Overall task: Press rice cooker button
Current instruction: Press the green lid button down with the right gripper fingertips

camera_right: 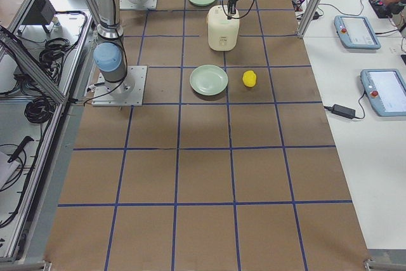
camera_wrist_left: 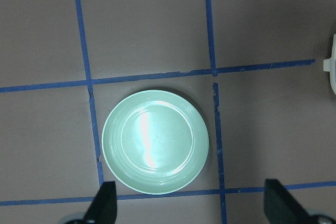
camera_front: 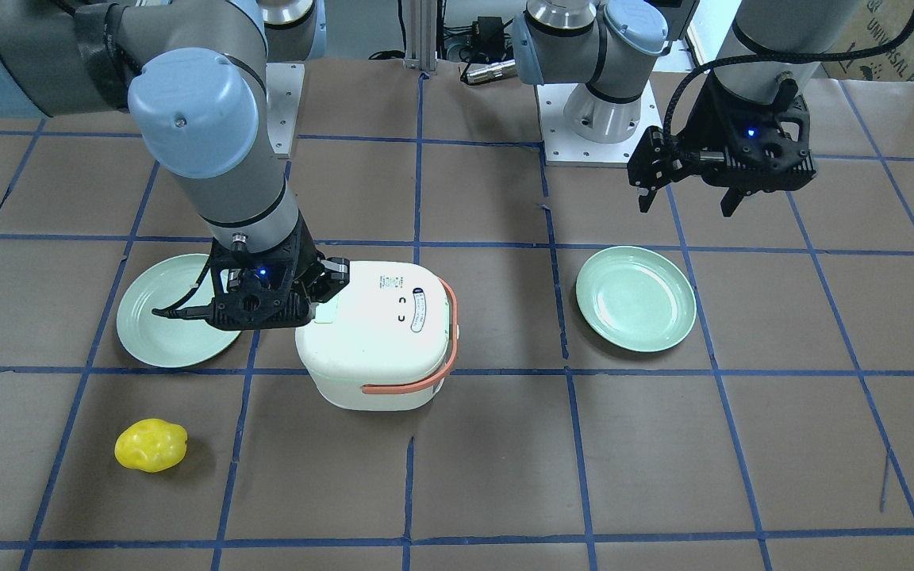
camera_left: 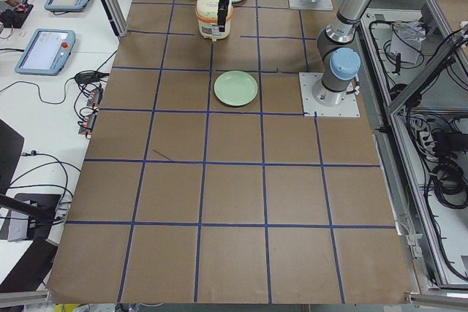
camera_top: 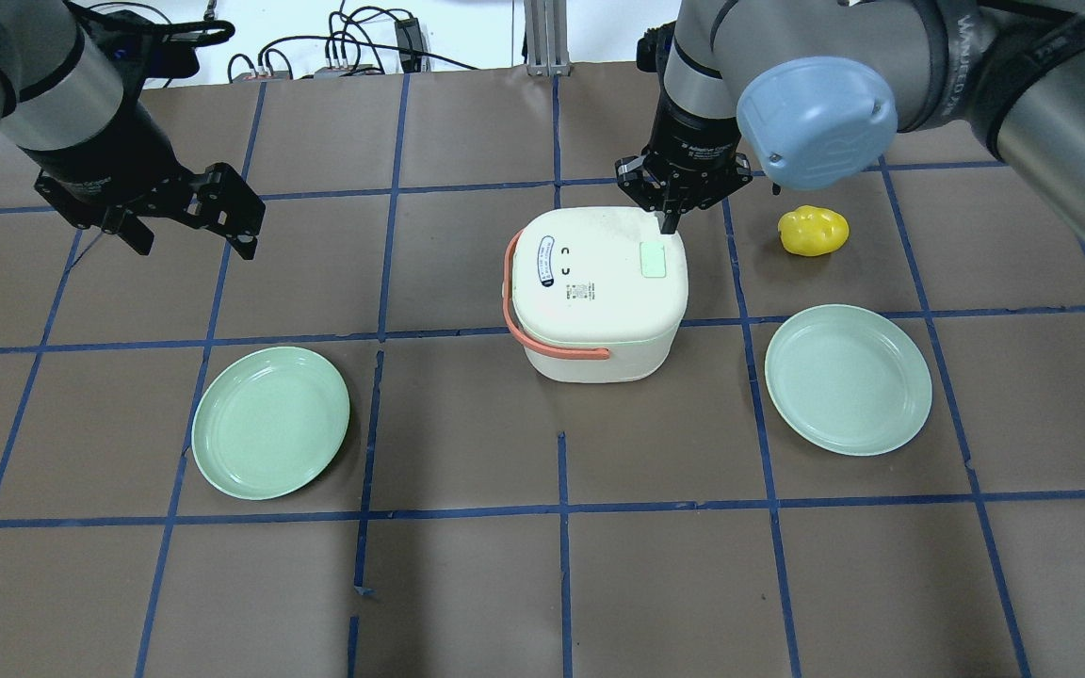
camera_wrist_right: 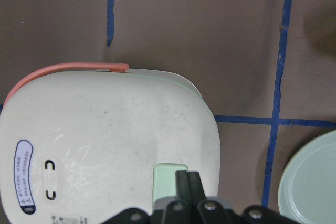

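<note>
Bench (camera_top: 467, 584) is covered in brown paper with a blue tape grid (camera_top: 563, 471). Side views show white side tables with teach pendants (camera_right: 358, 31) and cable clutter behind the arm bases.

The white rice cooker (camera_top: 599, 292) with an orange handle sits at centre frame overhead. The pale green button (camera_top: 654, 260) is on the lid's upper right.

Right jaws are pressed together and hold nothing. They point down at the lid edge just above the button. In the right wrist view the tips overlap the button at bottom centre; cannot tell if they touch it.

Left jaws are spread wide and empty, in the upper left overhead, well apart from the cooker.

One green plate (camera_top: 271, 421) is lower left, a second plate (camera_top: 848, 379) right of the cooker, and a yellow lumpy object (camera_top: 814, 231) upper right.
</note>
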